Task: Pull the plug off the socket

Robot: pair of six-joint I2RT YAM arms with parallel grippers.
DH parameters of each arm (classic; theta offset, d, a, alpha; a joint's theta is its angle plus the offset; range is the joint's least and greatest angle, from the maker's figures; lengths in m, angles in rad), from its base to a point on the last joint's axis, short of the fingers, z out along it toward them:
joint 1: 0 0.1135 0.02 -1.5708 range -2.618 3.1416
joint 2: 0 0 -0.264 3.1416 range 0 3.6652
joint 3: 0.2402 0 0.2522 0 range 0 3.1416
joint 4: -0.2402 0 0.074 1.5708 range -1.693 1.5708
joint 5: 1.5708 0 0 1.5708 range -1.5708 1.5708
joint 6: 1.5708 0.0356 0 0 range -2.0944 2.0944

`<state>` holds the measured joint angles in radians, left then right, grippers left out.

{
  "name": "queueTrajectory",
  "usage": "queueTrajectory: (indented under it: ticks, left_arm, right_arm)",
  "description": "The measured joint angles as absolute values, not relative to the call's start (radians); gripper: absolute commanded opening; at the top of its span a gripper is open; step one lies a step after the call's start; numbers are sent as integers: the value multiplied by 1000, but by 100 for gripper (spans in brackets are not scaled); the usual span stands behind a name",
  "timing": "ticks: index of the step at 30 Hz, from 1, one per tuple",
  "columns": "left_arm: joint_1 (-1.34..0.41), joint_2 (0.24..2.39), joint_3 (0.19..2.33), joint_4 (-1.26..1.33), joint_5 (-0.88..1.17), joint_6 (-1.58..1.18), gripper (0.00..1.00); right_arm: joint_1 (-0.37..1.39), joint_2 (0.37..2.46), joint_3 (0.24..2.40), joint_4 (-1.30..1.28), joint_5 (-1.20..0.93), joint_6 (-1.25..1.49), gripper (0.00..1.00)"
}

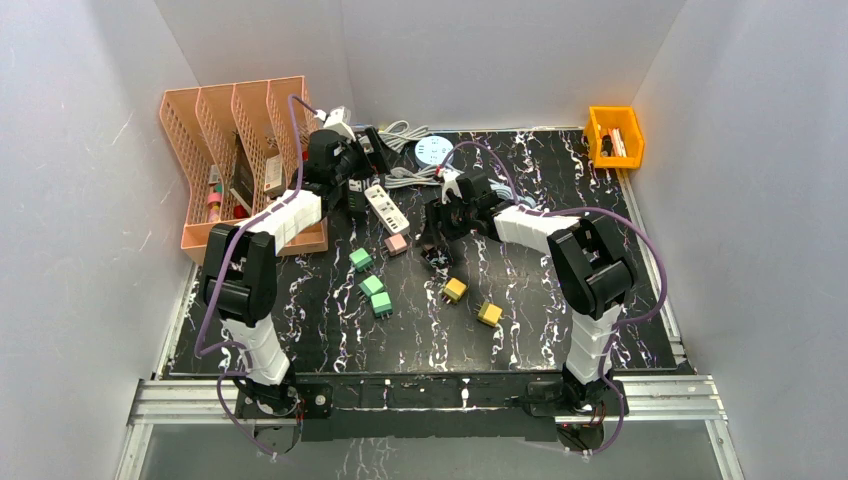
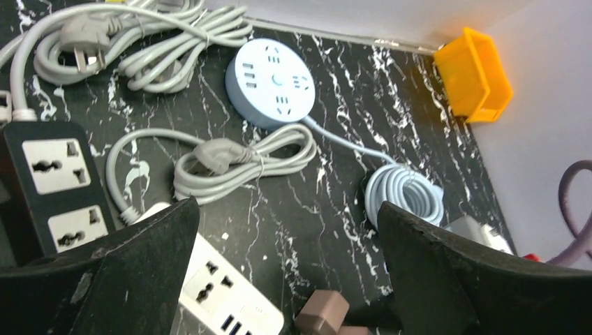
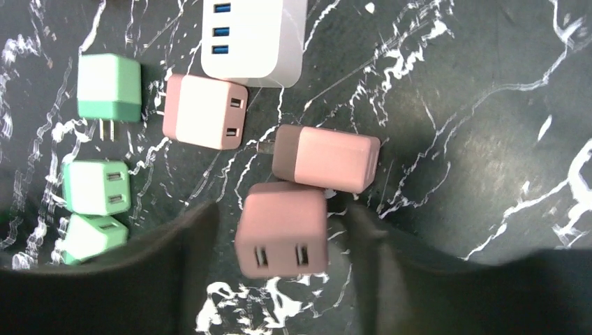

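A white power strip (image 1: 386,207) lies on the black marble mat; it also shows in the left wrist view (image 2: 223,289) and the right wrist view (image 3: 255,35). My left gripper (image 1: 352,190) (image 2: 286,204) is open wide and empty, over the strip's end. Three pink plugs lie loose near the strip. One (image 3: 204,112) sits by the strip's USB end and one (image 3: 327,158) lies on its side. The third (image 3: 283,234) sits between the fingers of my right gripper (image 1: 437,240) (image 3: 283,204). That gripper is open, with a gap on each side of the plug.
A black power strip (image 2: 59,188), a round blue socket (image 2: 274,82) and coiled grey cords (image 2: 241,157) lie at the back. Green plugs (image 1: 372,285) and yellow plugs (image 1: 455,290) lie mid-mat. An orange file rack (image 1: 240,150) stands back left, a yellow bin (image 1: 614,135) back right.
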<state>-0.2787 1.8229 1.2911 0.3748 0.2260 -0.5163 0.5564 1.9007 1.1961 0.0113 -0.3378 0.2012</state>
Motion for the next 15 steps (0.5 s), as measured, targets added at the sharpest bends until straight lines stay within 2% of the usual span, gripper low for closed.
queueTrajectory:
  ticks: [8, 15]
  left_arm:
    - [-278, 1735, 1207, 341, 224, -470, 98]
    - [-276, 1671, 1174, 307, 229, -443, 98]
  right_arm:
    - [557, 1805, 1076, 97, -289, 178, 98]
    - [548, 1702, 1082, 112, -252, 151, 98]
